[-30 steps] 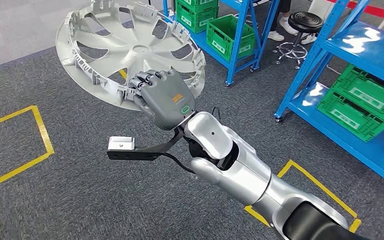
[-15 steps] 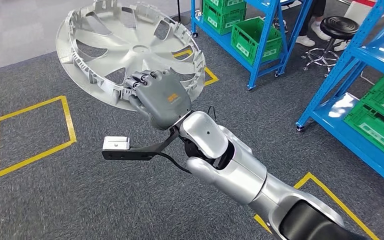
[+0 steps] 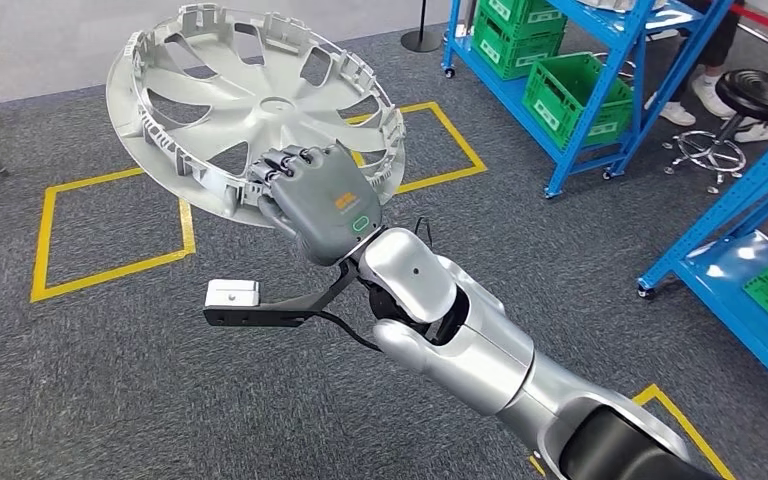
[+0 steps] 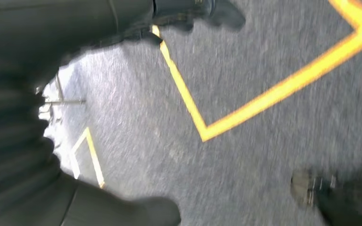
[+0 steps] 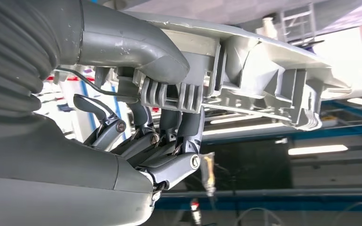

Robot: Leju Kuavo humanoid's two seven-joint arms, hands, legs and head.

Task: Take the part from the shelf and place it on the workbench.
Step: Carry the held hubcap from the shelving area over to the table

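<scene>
We carry the wheel cover (image 3: 250, 105), a silver-grey plastic hubcap with spoke cut-outs and a ring of clips around its rim, clamped at its near edge in our right hand (image 3: 318, 198); it is held up over the grey carpet (image 3: 110, 390), well clear of the blue shelving (image 3: 580, 60). In the right wrist view the thumb (image 5: 136, 44) lies over one face of the rim and the darker fingers (image 5: 169, 141) curl under the ribbed clip section, so the grip is a pinch on the edge alone. We judge the part light but broad and somewhat flexible: held at one point, it could sag or swing as we walk, and the thin clips look easy to snap if they strike anything. The rim is the natural place to hold it, and the smooth face would likely slip. Our left hand (image 4: 23, 155) hangs at our side over the floor; that view is too dark and blurred to tell whether it is curled or spread. Around us the carpet is marked with yellow tape squares (image 3: 110, 225), the shelves with green crates (image 3: 570, 95) and a black stool (image 3: 750, 100) stand off to the right, and of the workbench at most a bit of metal leg frame shows at the left edge.
</scene>
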